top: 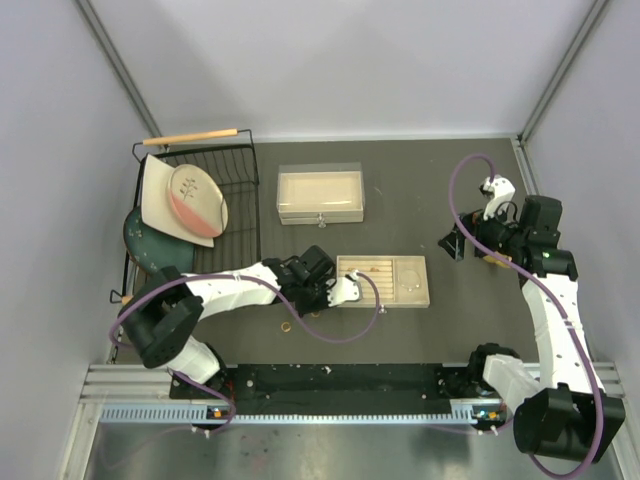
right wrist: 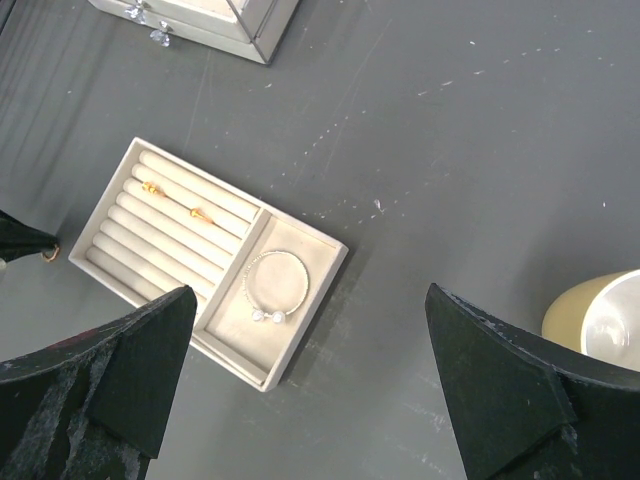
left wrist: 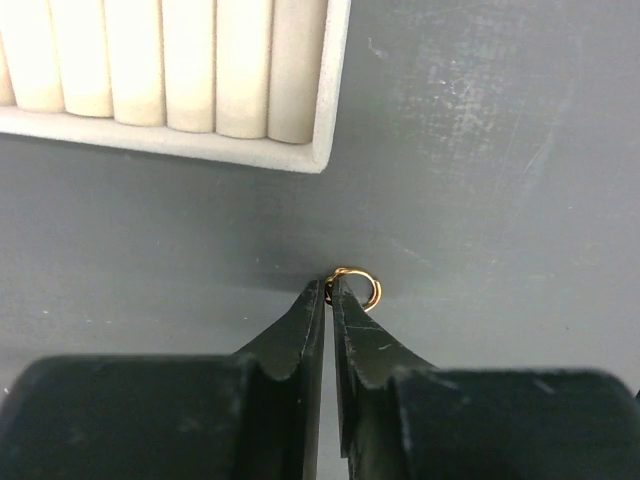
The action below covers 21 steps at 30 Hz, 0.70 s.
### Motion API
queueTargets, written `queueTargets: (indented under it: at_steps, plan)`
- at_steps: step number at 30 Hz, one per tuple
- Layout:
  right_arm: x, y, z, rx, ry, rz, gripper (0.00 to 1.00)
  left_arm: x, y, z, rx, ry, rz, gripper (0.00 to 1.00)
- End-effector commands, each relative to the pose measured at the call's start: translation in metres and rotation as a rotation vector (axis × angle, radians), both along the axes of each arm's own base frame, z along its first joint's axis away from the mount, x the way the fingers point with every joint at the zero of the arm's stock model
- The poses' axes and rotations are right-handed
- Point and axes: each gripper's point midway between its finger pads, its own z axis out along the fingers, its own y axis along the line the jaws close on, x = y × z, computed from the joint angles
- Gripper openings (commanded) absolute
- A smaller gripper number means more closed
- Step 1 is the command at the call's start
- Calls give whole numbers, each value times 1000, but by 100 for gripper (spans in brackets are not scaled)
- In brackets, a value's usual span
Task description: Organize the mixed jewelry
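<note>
Black fingers (left wrist: 295, 345) of the left claw (left wrist: 330, 288) are drawn together on the rim of a gold ring (left wrist: 360, 290), which lies on the dark surface (left wrist: 500, 200) just beside the tray (left wrist: 310, 160) corner. Another loose ring (top: 285, 326) sits nearby, untouched. Inside the tray, two rings (right wrist: 150, 187) are seated between the rolls and the silver bracelet (right wrist: 275, 285) lies in the open compartment. Well to the right, the right claw (right wrist: 310, 295) hangs wide apart, holding nothing. Roughly halfway, apparently: two rings are left to place.
</note>
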Motion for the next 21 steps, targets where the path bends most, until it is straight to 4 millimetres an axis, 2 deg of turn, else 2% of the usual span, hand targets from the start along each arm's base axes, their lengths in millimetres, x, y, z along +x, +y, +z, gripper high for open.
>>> queueTargets:
  at_steps: [1, 5, 14, 20, 21]
  plan:
    - [3, -3, 5, -6, -28, 3, 99, 0, 4, -10, 20, -4, 4, 11]
    - [4, -4, 4, -7, -21, 1, 98, 6, -2, -1, -8, -24, 23, 0]
    - [6, -5, 3, -7, -14, -4, 99, 18, -12, 24, -63, -79, 47, 0]
    - [5, 0, 11, 17, -28, 7, 98, 36, -23, 66, -155, -166, 91, 0]
    - [4, 3, 14, 31, -31, 19, 99, 40, -26, 78, -185, -184, 102, 0]
